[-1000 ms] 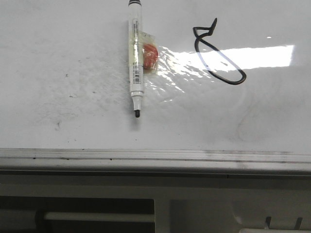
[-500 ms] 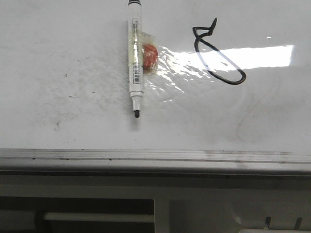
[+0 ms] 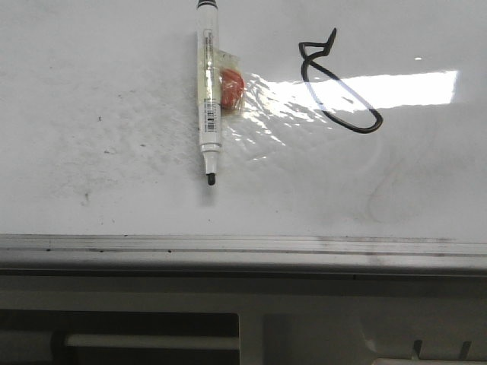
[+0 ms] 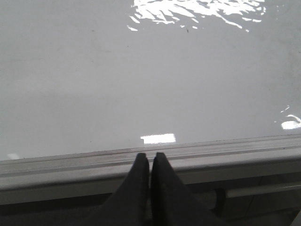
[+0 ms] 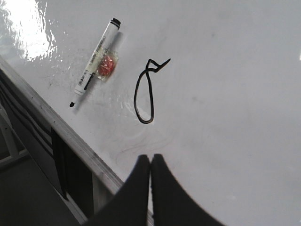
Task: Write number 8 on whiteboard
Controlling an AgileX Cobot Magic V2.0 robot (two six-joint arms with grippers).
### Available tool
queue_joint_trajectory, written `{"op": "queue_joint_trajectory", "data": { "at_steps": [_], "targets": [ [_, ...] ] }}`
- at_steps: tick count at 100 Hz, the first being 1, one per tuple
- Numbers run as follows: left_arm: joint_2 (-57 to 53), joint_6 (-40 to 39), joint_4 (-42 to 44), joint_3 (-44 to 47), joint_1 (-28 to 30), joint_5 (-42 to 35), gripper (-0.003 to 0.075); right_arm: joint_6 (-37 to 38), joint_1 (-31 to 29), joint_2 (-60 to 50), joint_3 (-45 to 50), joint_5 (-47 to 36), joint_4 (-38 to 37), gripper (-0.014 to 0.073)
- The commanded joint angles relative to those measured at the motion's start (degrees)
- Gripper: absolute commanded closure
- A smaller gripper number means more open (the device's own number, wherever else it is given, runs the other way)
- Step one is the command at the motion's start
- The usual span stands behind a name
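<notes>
The whiteboard [image 3: 114,91] fills the front view, glossy white with grey smudges and a silver edge rail [image 3: 243,245]. The number 8 [image 3: 338,87] is a thin black slanted figure on it, right of centre; it also shows in the right wrist view [image 5: 145,92]. A white marker pen [image 3: 208,91] lies uncapped on the board, tip toward the rail, beside a red wrapped item [image 3: 230,87]. My left gripper [image 4: 149,155] is shut and empty over the rail. My right gripper [image 5: 150,157] is shut and empty above the board's edge, near the figure's lower loop. Neither gripper shows in the front view.
A bright glare patch [image 3: 380,90] lies across the board by the figure. Below the rail is a grey frame with dark openings and a white bar [image 3: 152,342]. The marker [image 5: 93,56] and the red item [image 5: 106,66] also show in the right wrist view.
The whole scene in the front view has shifted slightly left and down; the marker, red item and figure keep their places relative to each other.
</notes>
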Motion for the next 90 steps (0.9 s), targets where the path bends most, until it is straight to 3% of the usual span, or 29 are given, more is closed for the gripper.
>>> {"op": "queue_joint_trajectory", "data": {
  "at_steps": [1, 17, 27, 41, 53, 67, 75, 86, 90],
  "targets": [
    [-1.35, -0.77, -0.29, 2.40, 0.11, -2.63, 0.0741, 0.18, -0.23, 0.57, -1.39, -3.14, -2.85, 0.0637],
    [-1.35, -0.77, -0.29, 2.40, 0.11, -2.63, 0.0741, 0.18, -0.83, 0.68, -0.79, 0.30, -3.88, 0.0637],
    [-1.35, -0.77, -0.29, 2.40, 0.11, -2.63, 0.0741, 0.18, -5.34, 0.68, 1.89, -2.55, -4.33, 0.0637],
    [-1.35, -0.77, -0.29, 2.40, 0.11, -2.63, 0.0741, 0.18, -19.68, 0.68, 6.12, -10.71, 2.79, 0.0637],
    [-1.35, -0.77, -0.29, 2.40, 0.11, -2.63, 0.0741, -1.66, -36.33, 0.68, 11.59, -21.68, 11.97, 0.0637],
    [-1.35, -0.77, -0.29, 2.40, 0.11, -2.63, 0.0741, -12.79, -52.99, 0.68, 19.50, -34.36, 22.69, 0.0637],
    [-1.35, -0.77, -0.29, 2.40, 0.11, -2.63, 0.0741, -18.83, -59.33, 0.68, 23.55, -40.27, 26.95, 0.0637],
    [-1.35, -0.77, -0.29, 2.40, 0.11, -2.63, 0.0741, -21.13, -64.93, 0.16, 28.03, -46.06, 27.08, 0.0637],
    [-1.35, -0.77, -0.29, 2.40, 0.11, -2.63, 0.0741, -21.18, -65.71, -0.73, 27.92, -43.09, 27.08, 0.0637]
  ]
}}
